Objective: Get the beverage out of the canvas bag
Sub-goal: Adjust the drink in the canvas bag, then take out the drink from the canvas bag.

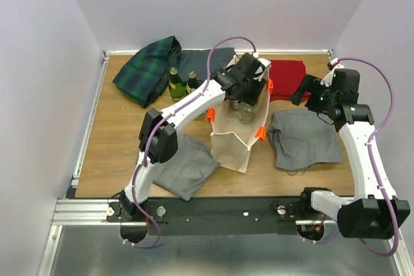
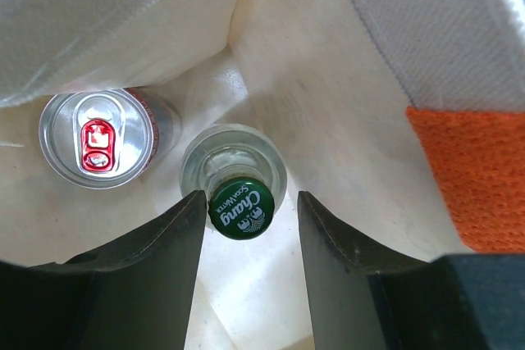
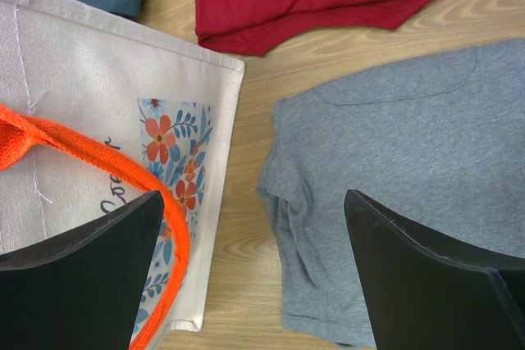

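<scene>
Down inside the canvas bag (image 2: 328, 96), a can (image 2: 98, 138) is sitting at the left, just beside the clear bottle (image 2: 240, 208). The left gripper (image 2: 250, 202) is straddling the green cap, jaws apart and nothing clamped yet. The left finger is nearly touching, so an off-centre close risks tipping the bottle into the can. The fabric wall is crowding the right side. Outside, the right gripper (image 3: 250, 227) is hanging wide open and empty, with free room above the grey shirt (image 3: 410, 137).

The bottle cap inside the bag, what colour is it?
The cap is dark green with white lettering; best in the left wrist view.
</scene>
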Motion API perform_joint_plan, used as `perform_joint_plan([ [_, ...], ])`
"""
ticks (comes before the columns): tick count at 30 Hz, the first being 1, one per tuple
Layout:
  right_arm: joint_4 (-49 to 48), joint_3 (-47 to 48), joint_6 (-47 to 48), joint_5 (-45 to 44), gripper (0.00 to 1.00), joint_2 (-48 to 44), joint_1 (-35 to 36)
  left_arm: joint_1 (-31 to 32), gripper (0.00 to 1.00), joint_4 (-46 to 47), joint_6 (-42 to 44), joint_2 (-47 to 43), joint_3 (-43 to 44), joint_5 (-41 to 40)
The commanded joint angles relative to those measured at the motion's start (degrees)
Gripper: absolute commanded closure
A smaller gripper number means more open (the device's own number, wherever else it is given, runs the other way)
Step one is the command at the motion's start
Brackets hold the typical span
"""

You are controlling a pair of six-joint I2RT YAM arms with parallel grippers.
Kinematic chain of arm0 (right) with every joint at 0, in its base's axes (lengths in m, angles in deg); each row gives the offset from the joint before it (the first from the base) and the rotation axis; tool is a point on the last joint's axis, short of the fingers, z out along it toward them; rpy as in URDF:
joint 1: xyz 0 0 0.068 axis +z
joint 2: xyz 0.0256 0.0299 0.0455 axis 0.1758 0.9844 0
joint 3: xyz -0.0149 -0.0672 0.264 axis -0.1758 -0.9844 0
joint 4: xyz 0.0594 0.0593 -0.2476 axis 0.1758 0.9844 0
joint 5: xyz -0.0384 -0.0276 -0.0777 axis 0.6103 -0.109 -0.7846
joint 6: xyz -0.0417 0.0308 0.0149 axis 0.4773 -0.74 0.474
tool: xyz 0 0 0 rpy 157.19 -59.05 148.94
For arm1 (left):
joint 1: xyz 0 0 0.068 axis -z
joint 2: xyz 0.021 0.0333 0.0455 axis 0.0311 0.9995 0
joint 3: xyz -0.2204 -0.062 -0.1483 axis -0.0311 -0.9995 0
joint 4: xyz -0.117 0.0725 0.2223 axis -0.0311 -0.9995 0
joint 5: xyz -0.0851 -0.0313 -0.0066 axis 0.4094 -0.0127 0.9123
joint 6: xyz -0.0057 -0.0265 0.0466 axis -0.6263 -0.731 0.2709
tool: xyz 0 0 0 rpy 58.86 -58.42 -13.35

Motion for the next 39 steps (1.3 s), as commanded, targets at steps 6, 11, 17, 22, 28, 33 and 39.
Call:
perform_joint_plan([
  [6,0.23,-0.09,0.34,-0.03,0.0,-0.42,-0.38,0.37,0.43,-0.33,0.04,0.4,-1.06,-0.5],
  [11,0.23,0.09,0.34,0.06,0.0,-0.24,-0.47,0.37,0.45,-0.15,0.13,0.58,-1.23,-0.59],
  [17,0.06,0.09,0.34,0.15,0.0,-0.24,-0.38,0.37,0.45,0.46,-0.04,0.76,-0.97,-0.15],
  [22,0.23,0.09,0.25,0.15,0.0,-0.15,-0.38,0.37,0.43,1.43,-0.48,0.84,0.17,0.55],
  [28,0.23,0.18,0.43,0.06,0.0,0.02,-0.38,0.37,0.42,1.43,-0.57,1.19,0.79,0.55],
  [33,0.06,0.0,0.43,0.24,0.0,-0.06,-0.38,0.37,0.42,1.43,-0.92,1.28,0.09,0.73],
  [39,0.14,-0.26,0.43,0.24,0.0,-0.15,-0.38,0.37,0.41,3.45,-1.36,0.41,-0.53,1.17],
])
